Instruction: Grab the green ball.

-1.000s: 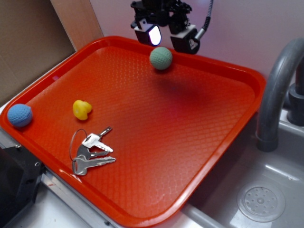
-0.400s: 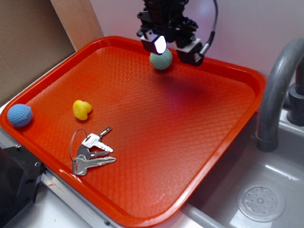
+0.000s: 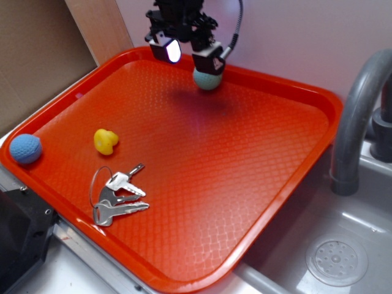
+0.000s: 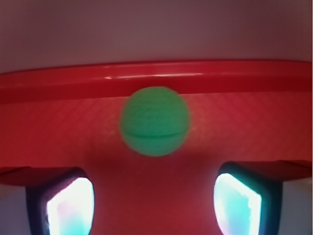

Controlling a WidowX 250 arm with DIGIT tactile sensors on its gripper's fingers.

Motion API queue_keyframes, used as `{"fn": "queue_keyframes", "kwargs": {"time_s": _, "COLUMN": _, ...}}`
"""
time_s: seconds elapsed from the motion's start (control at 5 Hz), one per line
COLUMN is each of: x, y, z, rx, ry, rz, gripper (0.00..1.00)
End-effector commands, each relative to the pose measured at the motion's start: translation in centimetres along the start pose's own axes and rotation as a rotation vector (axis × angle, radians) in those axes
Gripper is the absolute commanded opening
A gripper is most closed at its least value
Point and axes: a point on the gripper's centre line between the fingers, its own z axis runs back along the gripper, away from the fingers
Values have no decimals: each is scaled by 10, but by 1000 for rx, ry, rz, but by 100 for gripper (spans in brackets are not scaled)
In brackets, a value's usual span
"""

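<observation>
Clearly the tool [image 3: 190, 54] stood with fingers apart at the tray's [image 3: 318, 98] far edge; the ball [image 3: 207, 79] lay beyond them and might roll if nudged.

I see sage-green dimpled ball [image 3: 207, 79], orange-red diamond-textured tray [image 3: 257, 184], blue textured ball [image 3: 26, 149], yellow duck [image 3: 105, 141], silver keys [image 3: 116, 196].

The red tray [image 3: 294, 177] carries a green ball [image 3: 207, 81], blue ball [image 3: 25, 149], yellow duck [image 3: 105, 141] and keys [image 3: 116, 196].
</observation>
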Motion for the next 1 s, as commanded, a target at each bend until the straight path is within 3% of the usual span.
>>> {"fn": "queue_keyframes", "kwargs": {"time_s": 0.0, "x": 21, "y": 2, "z": -6, "rx": -51, "ry": -47, "rz": -29, "gripper": 100}}
{"fn": "queue_keyframes", "kwargs": {"time_s": 0.2, "x": 21, "y": -3, "z": -21, "rx": -41, "ry": -38, "rz": -46, "gripper": 100}}
{"fn": "queue_keyframes", "kwargs": {"time_s": 0.4, "x": 18, "y": -7, "z": -22, "rx": -26, "ry": -50, "rz": -39, "gripper": 0}}
{"fn": "queue_keyframes", "kwargs": {"time_s": 0.8, "x": 17, "y": -4, "z": -21, "rx": -14, "ry": -43, "rz": -36, "gripper": 0}}
